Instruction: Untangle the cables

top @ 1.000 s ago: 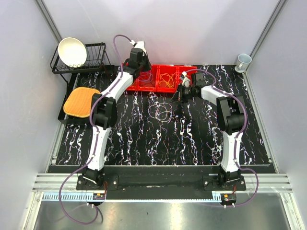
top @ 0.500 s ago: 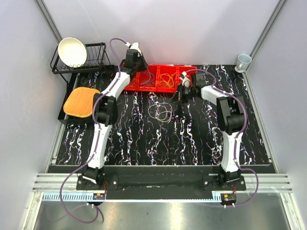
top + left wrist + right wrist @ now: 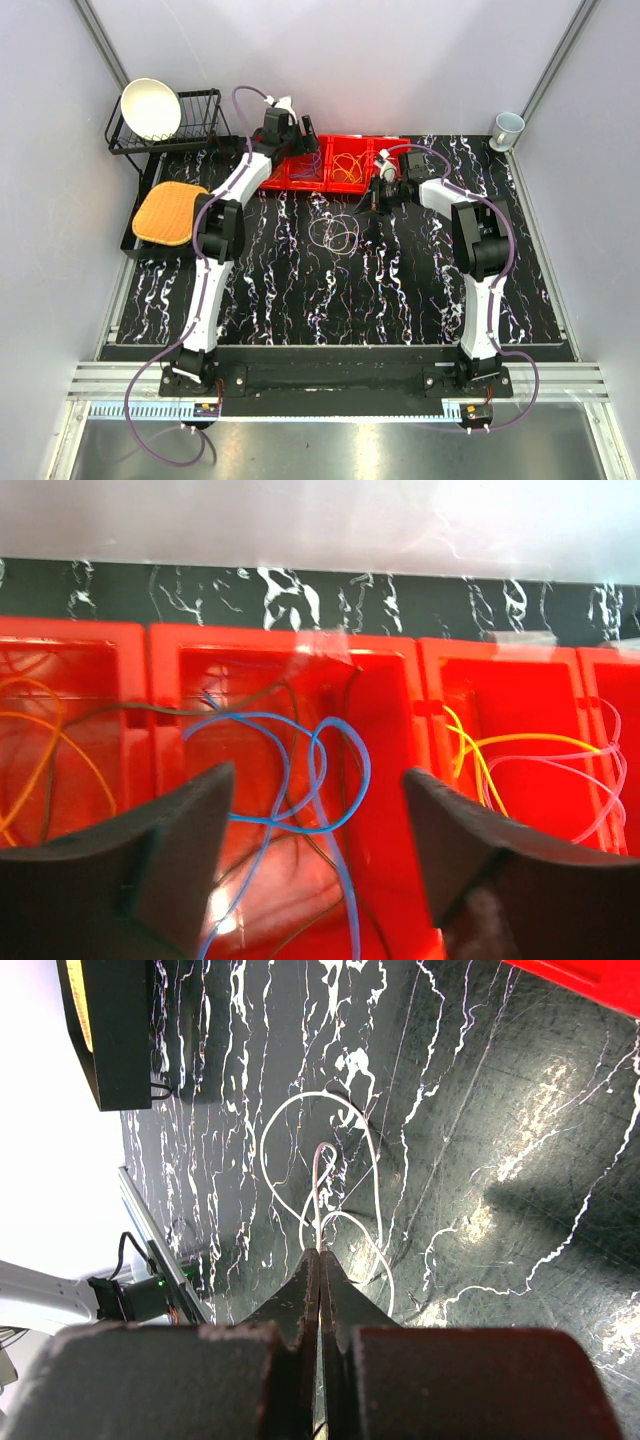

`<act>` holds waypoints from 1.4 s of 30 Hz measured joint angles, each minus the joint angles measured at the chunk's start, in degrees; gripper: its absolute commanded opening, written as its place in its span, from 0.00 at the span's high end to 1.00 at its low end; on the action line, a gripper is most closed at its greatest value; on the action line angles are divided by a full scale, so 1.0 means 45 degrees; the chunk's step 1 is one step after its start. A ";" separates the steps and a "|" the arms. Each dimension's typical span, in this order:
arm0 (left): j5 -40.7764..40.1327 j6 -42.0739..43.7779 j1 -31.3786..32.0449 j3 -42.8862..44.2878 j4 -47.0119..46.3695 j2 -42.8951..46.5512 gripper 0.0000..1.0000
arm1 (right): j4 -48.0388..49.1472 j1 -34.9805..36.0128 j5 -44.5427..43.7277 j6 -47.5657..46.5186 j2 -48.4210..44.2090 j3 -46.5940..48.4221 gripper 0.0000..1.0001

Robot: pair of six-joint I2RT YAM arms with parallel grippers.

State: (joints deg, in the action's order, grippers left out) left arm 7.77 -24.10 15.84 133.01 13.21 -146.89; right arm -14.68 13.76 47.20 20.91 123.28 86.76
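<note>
Left gripper sits shifted over red bin, jaws now apart.
Blue cable lies in it below; right gripper clamps white cable.

I see white bowl in wire rack far left, orange pad nearer, red bins far centre, mug far right.

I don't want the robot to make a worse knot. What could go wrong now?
The right gripper is shut on a pale cable whose loops cross each other on the table; a hard pull might tighten them. The left gripper hangs open over the blue cable in the red tray, where dark cables cross it; a grab there might catch both.
</note>
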 measured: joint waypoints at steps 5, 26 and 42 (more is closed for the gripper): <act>0.0034 -0.0141 0.0049 -0.0792 0.0476 0.1161 0.07 | 0.0000 0.0000 -0.0005 0.0000 0.0000 0.0000 1.00; -0.1734 -0.0321 0.1875 -1.2429 0.1175 1.1968 0.11 | -0.0758 0.0563 -0.0272 -0.0364 0.0019 0.0379 1.00; -0.1870 -0.0180 0.3410 -1.4377 0.1064 0.9967 0.11 | -0.1389 0.1545 -0.0384 -0.1156 0.0044 0.0981 1.00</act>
State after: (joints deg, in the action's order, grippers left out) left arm -0.64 -24.91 31.18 68.31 18.00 -102.04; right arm -20.93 20.71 45.47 15.70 123.48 91.18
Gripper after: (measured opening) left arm 0.897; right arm 0.009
